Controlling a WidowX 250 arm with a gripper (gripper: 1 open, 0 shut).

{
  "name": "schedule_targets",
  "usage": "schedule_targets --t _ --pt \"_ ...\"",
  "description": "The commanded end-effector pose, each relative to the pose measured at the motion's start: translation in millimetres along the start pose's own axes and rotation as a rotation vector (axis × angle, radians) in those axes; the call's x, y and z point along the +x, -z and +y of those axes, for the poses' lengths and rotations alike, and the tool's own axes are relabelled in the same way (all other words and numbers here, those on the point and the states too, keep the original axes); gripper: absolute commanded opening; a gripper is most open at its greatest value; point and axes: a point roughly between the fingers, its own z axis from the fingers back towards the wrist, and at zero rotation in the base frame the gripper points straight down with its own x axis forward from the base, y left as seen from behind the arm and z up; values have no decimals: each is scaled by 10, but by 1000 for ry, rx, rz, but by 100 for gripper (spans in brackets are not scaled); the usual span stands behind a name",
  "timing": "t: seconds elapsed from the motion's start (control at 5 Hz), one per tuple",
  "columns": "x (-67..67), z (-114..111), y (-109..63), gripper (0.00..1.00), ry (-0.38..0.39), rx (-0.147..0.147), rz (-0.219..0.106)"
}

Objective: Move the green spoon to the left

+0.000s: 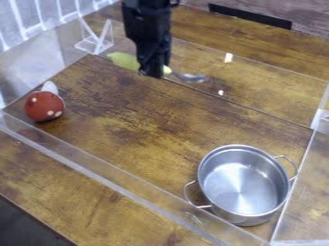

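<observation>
The green spoon (123, 61) is held crosswise in my gripper (154, 69). Its yellow-green handle sticks out to the left of the fingers and its silver bowl (193, 76) to the right. The gripper is shut on the spoon's middle, which the black fingers hide. It hangs over the far middle of the wooden table (141, 135), left of where the spoon was. I cannot tell whether the spoon touches the wood.
A red-and-white mushroom toy (45, 104) lies at the left. A steel pot (244, 183) stands at the front right. Clear plastic walls (77, 159) ring the table. A clear plastic stand (92, 38) sits at the back left.
</observation>
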Motion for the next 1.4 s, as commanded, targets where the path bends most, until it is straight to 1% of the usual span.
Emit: schedule_targets --t 0.0,0.2,0.4,0.6,0.8,1.2 --pt "304 -85 -367 0 -59 -81 -24" --pt "464 -50 -324 0 -98 -75 -42" --pt "685 -25 -254 0 -152 -70 -67" --pt "873 -116 -179 0 -160 -88 -78" --pt "835 -121 -176 0 -138 -91 -70" --pt "512 141 -120 0 -248 -71 -104"
